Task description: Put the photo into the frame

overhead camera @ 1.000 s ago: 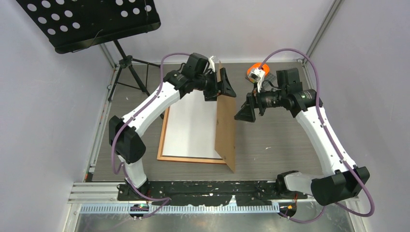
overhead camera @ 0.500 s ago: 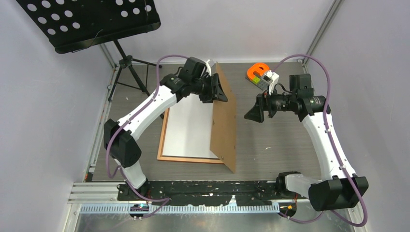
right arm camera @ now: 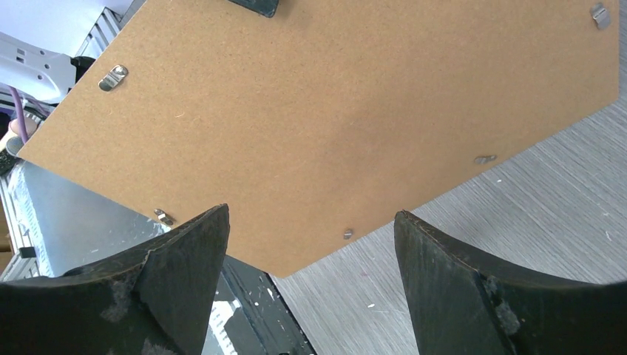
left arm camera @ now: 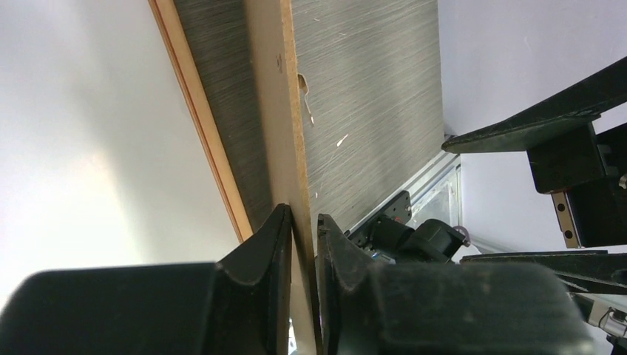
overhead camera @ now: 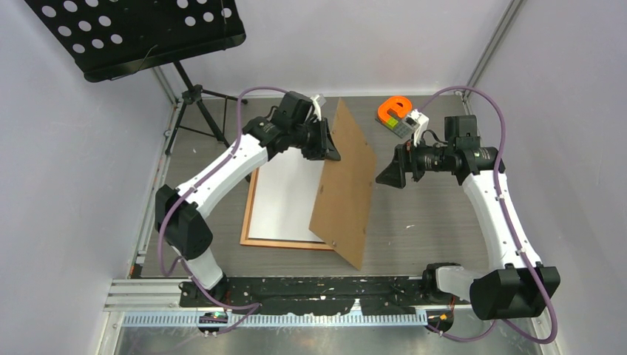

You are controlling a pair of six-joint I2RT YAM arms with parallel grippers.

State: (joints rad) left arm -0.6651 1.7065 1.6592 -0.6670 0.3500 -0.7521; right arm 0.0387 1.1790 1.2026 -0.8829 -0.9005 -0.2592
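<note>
One backing board [overhead camera: 344, 185], tilted up, we hold by its left edge in clenched L jaws, R jaws released beside it, w/ photo [overhead camera: 288, 196] white-side-up in the frame [overhead camera: 285, 243] just left, nearer L arm [overhead camera: 236, 159].

**Q:** What encloses the work cell?
**A:** Plain pale panels: the left wall [overhead camera: 66, 207] at 9 o'clock, the back wall [overhead camera: 355, 44] at 12 o'clock and the right wall [overhead camera: 573, 111] at 3 o'clock. Aluminium uprights [overhead camera: 492, 41] stand in the far corners.

**Q:** What about the surface and furniture?
**A:** The table [overhead camera: 432, 218] has a grey brushed-grain top, and an aluminium rail [overhead camera: 310, 318] runs along its 6 o'clock edge. A black perforated music stand [overhead camera: 140, 33] is at 11 o'clock, with its tripod [overhead camera: 194, 96] at the table's far-left corner. Lighting is even and diffuse.
</note>
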